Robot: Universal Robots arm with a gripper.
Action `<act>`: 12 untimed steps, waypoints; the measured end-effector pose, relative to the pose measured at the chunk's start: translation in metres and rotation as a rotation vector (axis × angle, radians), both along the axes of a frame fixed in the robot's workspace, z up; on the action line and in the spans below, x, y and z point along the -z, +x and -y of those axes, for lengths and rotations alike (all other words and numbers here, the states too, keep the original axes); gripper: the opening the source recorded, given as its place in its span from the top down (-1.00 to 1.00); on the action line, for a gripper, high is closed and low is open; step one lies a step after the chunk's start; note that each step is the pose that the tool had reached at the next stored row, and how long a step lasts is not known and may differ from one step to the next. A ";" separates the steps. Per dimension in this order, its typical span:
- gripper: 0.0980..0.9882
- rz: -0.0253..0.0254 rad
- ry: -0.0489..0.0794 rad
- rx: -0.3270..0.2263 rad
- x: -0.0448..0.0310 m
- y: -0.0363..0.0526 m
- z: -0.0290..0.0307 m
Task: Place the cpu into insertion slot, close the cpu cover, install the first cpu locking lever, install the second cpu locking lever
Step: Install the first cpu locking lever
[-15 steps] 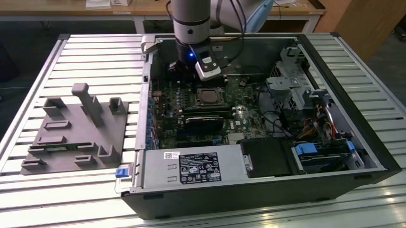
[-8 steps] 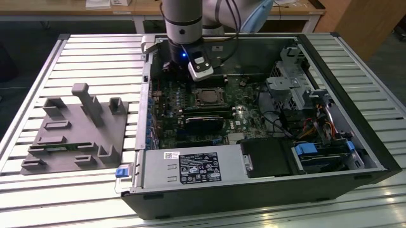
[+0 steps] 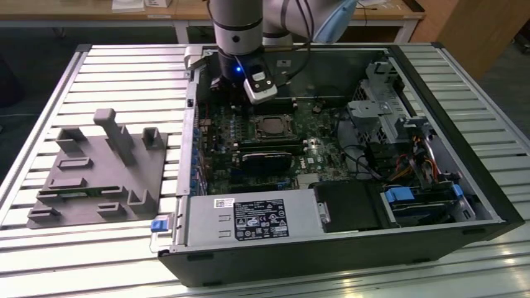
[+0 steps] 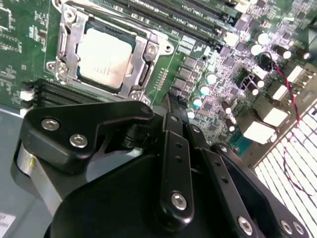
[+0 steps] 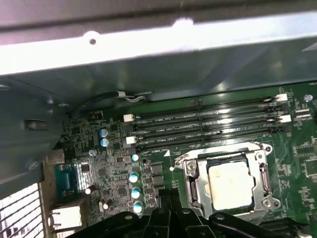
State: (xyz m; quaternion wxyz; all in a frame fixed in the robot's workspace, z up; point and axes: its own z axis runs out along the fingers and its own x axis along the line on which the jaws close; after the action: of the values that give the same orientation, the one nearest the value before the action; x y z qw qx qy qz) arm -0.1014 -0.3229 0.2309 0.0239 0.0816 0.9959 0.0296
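The cpu (image 4: 104, 56) (image 5: 229, 184), a flat square with a dull silver top, lies in the insertion slot (image 3: 269, 127) on the green board inside the open computer case. The cpu cover (image 4: 147, 55) (image 5: 190, 182), a silver frame, lies flat around it. My black gripper (image 4: 171, 102) (image 5: 171, 197) (image 3: 246, 99) hovers just beside one corner of the socket, over the row of small capacitors, and is apart from the cover. Its fingers are shut together with nothing between them. I cannot tell how the locking levers stand.
Long black memory slots (image 5: 208, 124) run along the socket. The case's metal wall (image 5: 158, 44) rises close behind the board. Drive cages and cables (image 3: 389, 124) crowd the exterior view's right. A grey fixture (image 3: 99, 174) sits on the slatted table beside the case.
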 end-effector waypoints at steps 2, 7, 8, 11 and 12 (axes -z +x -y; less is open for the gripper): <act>0.98 0.0002 0.000 0.000 -0.0049 0.0000 0.0000; 0.98 0.0003 0.027 0.000 -0.0078 -0.0006 0.0000; 0.98 0.0004 0.033 0.000 -0.0078 -0.0014 0.0000; 0.98 0.0003 0.046 -0.001 -0.0078 -0.0053 0.0001; 0.98 0.0002 0.054 -0.001 -0.0078 -0.0067 0.0001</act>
State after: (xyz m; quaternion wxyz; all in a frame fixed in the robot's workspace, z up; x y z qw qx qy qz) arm -0.1081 -0.3229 0.2387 0.0217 0.0819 0.9948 0.0567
